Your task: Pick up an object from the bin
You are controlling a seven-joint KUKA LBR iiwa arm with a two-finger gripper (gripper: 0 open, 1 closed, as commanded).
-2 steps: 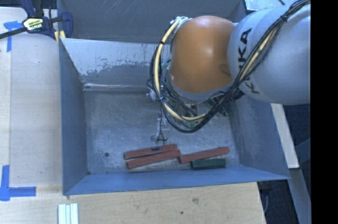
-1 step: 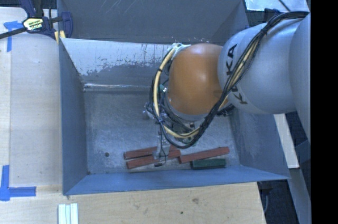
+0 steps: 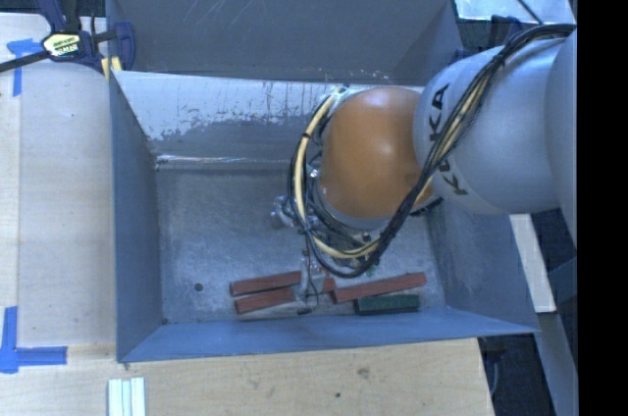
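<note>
Silver arm (image 3: 510,139) reads KUKA; its gripper (image 3: 309,294) sits among brown bars (image 3: 265,286), opening impossible to tell.

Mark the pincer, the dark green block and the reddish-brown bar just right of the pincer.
pincer (image 3: 309,302), camera view, its lower tip.
dark green block (image 3: 388,304), camera view, middle of its top face.
reddish-brown bar (image 3: 381,286), camera view, middle of its length.

Holds, by count, three flat reddish-brown bars (image 3: 266,286), two lying side by side at left and one at right, plus one dark green block (image 3: 388,304) just beside that one.
</note>
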